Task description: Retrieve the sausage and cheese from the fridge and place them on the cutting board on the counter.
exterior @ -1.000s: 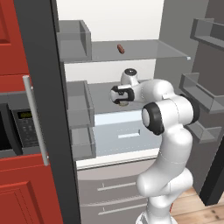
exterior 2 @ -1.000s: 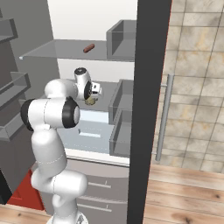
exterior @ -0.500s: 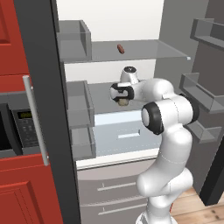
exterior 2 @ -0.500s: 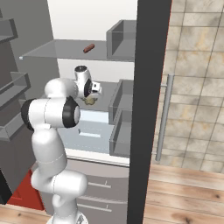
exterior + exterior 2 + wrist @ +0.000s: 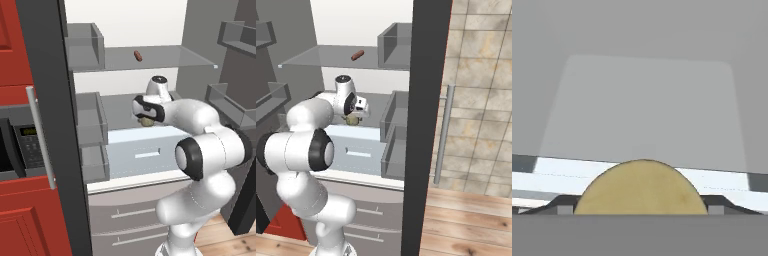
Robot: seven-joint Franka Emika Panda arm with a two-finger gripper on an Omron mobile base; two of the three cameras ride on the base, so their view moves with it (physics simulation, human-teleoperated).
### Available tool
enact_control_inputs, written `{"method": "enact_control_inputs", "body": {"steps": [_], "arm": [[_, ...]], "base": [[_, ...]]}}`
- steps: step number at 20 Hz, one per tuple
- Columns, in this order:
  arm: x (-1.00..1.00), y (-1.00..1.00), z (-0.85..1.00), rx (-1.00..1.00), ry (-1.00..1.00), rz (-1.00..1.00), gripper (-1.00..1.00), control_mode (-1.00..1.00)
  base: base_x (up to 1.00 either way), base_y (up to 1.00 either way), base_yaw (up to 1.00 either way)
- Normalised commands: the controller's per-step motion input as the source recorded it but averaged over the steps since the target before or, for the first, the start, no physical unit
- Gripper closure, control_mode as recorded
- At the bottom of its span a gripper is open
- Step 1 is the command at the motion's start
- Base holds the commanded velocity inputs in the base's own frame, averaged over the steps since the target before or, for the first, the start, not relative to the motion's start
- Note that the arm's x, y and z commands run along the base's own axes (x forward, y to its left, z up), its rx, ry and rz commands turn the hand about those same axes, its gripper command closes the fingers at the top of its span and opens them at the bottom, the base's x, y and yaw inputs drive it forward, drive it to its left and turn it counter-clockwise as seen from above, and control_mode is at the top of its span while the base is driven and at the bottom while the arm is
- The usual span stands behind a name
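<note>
The fridge stands open. The sausage, small and dark red-brown, lies on its upper glass shelf. On the middle shelf level, the olive-yellow cheese sits between the fingers of my gripper. Both dark fingertips press against its sides, so the gripper is shut on the cheese. I cannot tell whether the cheese still touches the shelf. The cutting board and the counter are out of view.
Grey door bins flank the shelves on both sides. A white drawer lies just under the gripper, with grey drawers below. A microwave in red cabinets is left of the fridge. A tiled wall is to the right.
The hand with the cheese has shifted only slightly, a touch toward me. The sausage has not moved.
</note>
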Motion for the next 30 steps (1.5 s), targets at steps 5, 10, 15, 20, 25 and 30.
{"method": "enact_control_inputs", "body": {"steps": [5,10,15,20,25,30], "arm": [[-1.0,0.0,0.84,0.01,0.0,0.01,1.0,-1.0],[-1.0,0.0,0.99,0.0,-0.03,0.06,1.0,-1.0],[-1.0,0.0,0.45,0.0,0.0,0.02,1.0,-1.0],[-0.87,0.02,0.14,0.01,0.0,0.0,1.0,-1.0],[-0.18,0.0,0.02,0.0,-0.01,0.0,1.0,-1.0],[0.0,0.0,0.0,0.0,0.0,0.0,1.0,-1.0]], "base": [[0.0,0.0,0.0],[0.0,0.0,0.0],[0.0,0.0,0.0],[0.0,0.0,0.0],[0.0,0.0,0.0],[0.0,0.0,0.0]]}}
